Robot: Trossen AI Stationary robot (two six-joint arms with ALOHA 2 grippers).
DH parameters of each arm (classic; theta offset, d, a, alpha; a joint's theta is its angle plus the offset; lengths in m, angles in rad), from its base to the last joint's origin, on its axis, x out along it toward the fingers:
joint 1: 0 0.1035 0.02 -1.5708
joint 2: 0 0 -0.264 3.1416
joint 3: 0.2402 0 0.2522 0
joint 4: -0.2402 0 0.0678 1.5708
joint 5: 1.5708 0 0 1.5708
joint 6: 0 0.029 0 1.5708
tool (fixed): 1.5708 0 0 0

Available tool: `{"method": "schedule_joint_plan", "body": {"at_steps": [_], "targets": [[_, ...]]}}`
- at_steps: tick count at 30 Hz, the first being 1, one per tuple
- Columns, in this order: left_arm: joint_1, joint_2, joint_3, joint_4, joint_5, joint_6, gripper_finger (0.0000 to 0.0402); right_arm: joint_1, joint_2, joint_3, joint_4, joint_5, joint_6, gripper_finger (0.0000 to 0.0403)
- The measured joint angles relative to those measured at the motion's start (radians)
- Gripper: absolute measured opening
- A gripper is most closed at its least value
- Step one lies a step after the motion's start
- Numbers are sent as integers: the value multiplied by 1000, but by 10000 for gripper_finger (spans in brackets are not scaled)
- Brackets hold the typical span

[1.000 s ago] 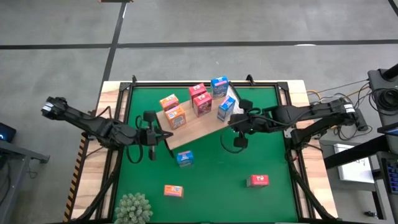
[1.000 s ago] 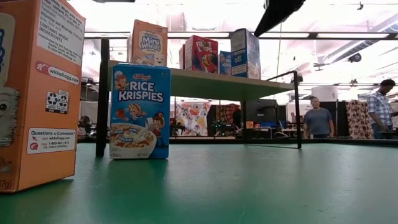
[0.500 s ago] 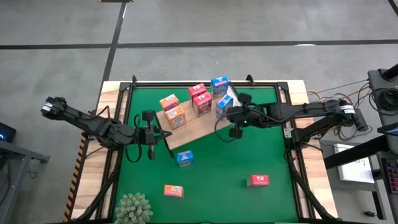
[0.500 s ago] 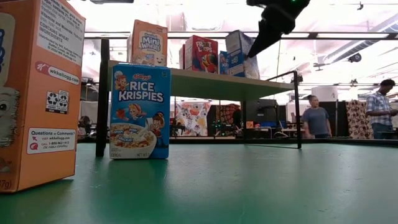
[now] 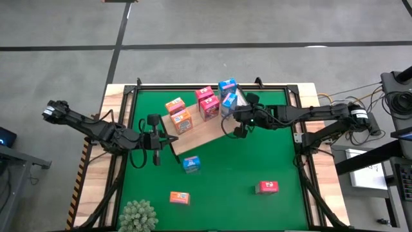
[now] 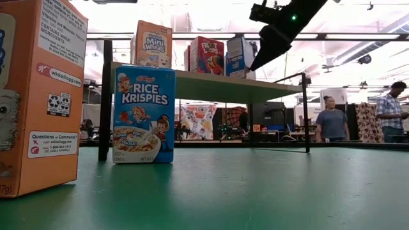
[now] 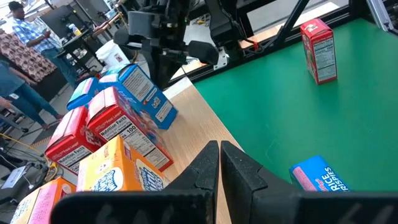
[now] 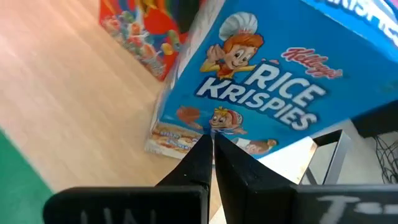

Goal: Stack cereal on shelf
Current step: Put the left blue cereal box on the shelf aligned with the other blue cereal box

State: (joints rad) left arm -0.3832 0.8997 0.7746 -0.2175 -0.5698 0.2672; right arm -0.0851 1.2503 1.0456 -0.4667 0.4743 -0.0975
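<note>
On the shelf point(image 5: 205, 132), toward the mat's twelve o'clock side, stand two orange boxes point(image 5: 178, 115), two pink-red boxes point(image 5: 206, 102) and two blue boxes point(image 5: 226, 87). The right gripper point(image 5: 230, 118), fingers pinched together and empty, touches the tilted blue box point(image 5: 228, 103). Three boxes point(image 5: 191, 164) sit on the green mat toward six o'clock. The left gripper point(image 5: 168, 138), closed and holding nothing, waits at the shelf's eight o'clock corner.

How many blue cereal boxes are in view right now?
3. Two on the shelf: an upright blue box at its far end, a tilted blue box against the right gripper. A third blue box stands on the green mat.
</note>
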Motion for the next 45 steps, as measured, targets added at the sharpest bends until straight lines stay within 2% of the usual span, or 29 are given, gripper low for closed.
{"method": "schedule_joint_plan", "body": {"at_steps": [6, 12, 15, 18, 25, 40, 45], "targets": [[0, 0, 0, 0, 0, 0, 0, 5, -2, 16, -11, -19, 1, 9], [0, 0, -1, 0, 0, 0, 0, 40, -13, 60, 0, -233, -24, 9], [0, 0, -1, 0, 0, 0, 0, 54, -13, 67, 53, -265, -33, 9], [0, 0, -1, 0, 0, 0, 0, 57, -7, 58, 125, -243, -56, 9], [0, 1, -1, 0, 0, 0, 0, 54, 17, 54, 153, -1, -102, 9], [1, 18, -1, 5, 0, 3, 0, 52, 29, 50, 231, 60, -93, 9], [1, 18, -1, 9, 0, 3, 0, 54, 29, 57, 251, 36, -106, 9]]}}
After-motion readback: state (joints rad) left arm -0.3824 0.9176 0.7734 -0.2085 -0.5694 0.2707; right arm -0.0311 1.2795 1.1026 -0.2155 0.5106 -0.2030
